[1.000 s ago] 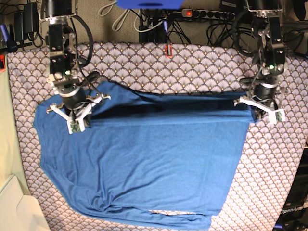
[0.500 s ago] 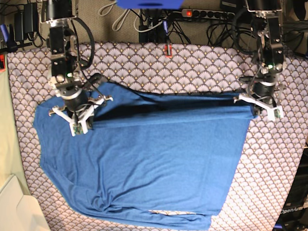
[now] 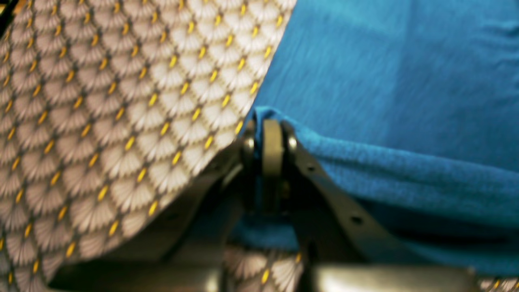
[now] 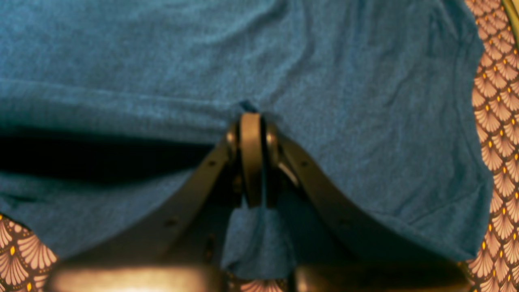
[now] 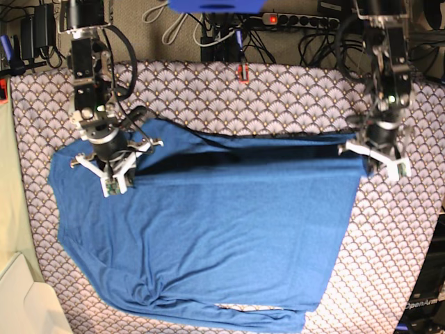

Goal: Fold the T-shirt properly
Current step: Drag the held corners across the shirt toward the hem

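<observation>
The blue T-shirt [image 5: 229, 236] lies spread over the table, its far edge raised into a taut fold between my two grippers. At the shirt's right corner in the base view, my left gripper [image 5: 367, 158] is shut on the fabric. The left wrist view shows that gripper [image 3: 272, 125] pinching the hem of the T-shirt [image 3: 385, 81]. On the base view's left, my right gripper [image 5: 115, 177] is shut on cloth near the shoulder. In the right wrist view, this gripper [image 4: 251, 117] clamps a pleat of the T-shirt [image 4: 162, 61], and a tuft hangs below the fingers.
The scallop-patterned table cover [image 5: 278, 97] shows around the shirt on the far side and on the right. A power strip [image 5: 299, 21] and cables lie behind the table. A small red object [image 5: 243, 72] sits at the far edge. A cream box [image 5: 21, 299] stands at the bottom left.
Both arms have shifted only a little, with the raised fold still stretched between them. The grips are unchanged.
</observation>
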`<state>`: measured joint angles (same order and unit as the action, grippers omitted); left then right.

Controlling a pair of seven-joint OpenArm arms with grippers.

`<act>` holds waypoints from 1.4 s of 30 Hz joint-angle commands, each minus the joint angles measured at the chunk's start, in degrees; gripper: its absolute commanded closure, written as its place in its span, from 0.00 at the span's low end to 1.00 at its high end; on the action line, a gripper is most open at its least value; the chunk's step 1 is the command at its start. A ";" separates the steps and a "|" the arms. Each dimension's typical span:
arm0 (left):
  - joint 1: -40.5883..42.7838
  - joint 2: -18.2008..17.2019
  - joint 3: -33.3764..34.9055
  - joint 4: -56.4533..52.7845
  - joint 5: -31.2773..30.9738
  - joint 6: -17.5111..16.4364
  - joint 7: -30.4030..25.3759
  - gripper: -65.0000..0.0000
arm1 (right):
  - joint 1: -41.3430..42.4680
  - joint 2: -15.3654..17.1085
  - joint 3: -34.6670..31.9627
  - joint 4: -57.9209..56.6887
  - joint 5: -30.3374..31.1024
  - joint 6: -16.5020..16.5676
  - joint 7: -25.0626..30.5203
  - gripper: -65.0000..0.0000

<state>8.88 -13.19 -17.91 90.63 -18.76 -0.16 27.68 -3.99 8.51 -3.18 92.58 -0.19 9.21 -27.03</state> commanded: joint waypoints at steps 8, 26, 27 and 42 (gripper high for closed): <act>-8.93 -0.39 0.02 -3.99 0.26 0.38 9.11 1.00 | 0.87 0.32 0.24 1.01 -0.21 -0.20 1.31 1.00; -14.20 -0.57 -0.15 -10.32 0.17 -0.06 11.83 0.50 | 0.43 0.32 0.24 1.10 -0.21 -0.20 1.31 1.00; -13.50 -0.66 -0.24 -10.32 0.17 -0.06 11.83 0.50 | 0.34 0.32 0.24 1.10 -0.21 -0.20 1.31 1.00; -1.37 -1.80 -0.42 -4.34 0.08 -0.06 11.22 0.50 | -0.54 0.15 0.32 1.36 -0.21 -0.20 1.22 0.63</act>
<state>8.32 -14.31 -18.02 84.99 -18.68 -0.16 40.27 -5.30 8.49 -3.07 92.68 -0.23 9.21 -27.18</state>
